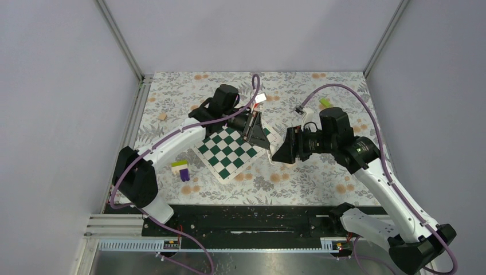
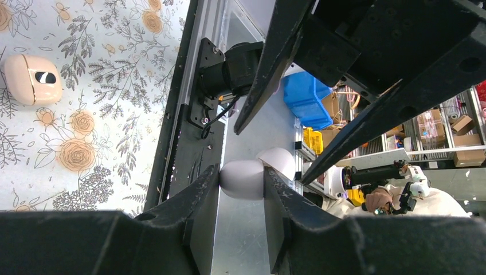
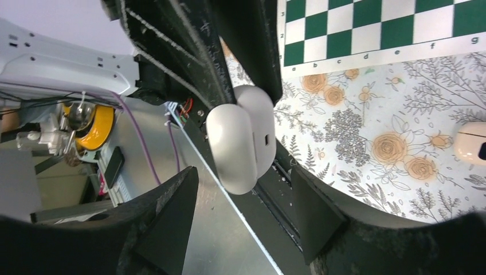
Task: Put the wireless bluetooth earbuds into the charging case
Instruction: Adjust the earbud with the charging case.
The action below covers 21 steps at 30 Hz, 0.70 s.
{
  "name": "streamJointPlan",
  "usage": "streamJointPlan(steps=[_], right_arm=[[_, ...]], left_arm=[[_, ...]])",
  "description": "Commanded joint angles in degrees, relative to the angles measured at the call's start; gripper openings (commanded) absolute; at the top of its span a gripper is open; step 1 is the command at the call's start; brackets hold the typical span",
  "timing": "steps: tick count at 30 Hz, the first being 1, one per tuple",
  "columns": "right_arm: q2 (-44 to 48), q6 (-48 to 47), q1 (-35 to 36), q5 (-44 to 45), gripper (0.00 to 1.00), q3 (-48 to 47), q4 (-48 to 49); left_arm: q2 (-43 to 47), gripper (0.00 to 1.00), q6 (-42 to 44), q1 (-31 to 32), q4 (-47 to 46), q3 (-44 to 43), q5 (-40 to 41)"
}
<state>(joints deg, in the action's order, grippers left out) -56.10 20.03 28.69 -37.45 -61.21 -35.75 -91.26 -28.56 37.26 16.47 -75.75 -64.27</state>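
- The opened white charging case is in the air, clamped at its lower end between the fingers of the left gripper [image 2: 240, 175]. Its long axis stands nearly up-down in the right wrist view, and two rounded lobes show side by side.
- The right gripper [image 3: 243, 189] is spread wide on both sides of the white case and does not touch it.
- The two arms point at each other, tip to tip, over the right corner of the chessboard [image 1: 229, 150].
- Another charging case [image 2: 31, 79] lies on the flowered cloth [image 1: 298, 177], with its dark hollow in view.
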Motion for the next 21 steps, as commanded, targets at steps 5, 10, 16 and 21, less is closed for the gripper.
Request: streamJointPlan(steps=[5,10,16,21], right_arm=[[-0.62,2.15,3.02,10.5,0.64,-1.92,1.98],[0.81,1.98,3.04,13.48,0.63,-1.08,1.71],[2.17,1.03,2.91,16.58,0.63,-1.1,-0.51],[2.37,1.37,2.47,12.29,0.65,-1.07,0.95]], left_arm=[[-0.16,0.0,-0.4,0.59,-2.14,-3.4,0.24],[-0.14,0.0,-0.44,0.69,-2.19,-3.36,0.33],[-0.04,0.0,-0.42,0.67,-2.19,-3.26,0.28],[0.1,0.0,-0.24,0.76,-2.24,-2.94,0.1]])
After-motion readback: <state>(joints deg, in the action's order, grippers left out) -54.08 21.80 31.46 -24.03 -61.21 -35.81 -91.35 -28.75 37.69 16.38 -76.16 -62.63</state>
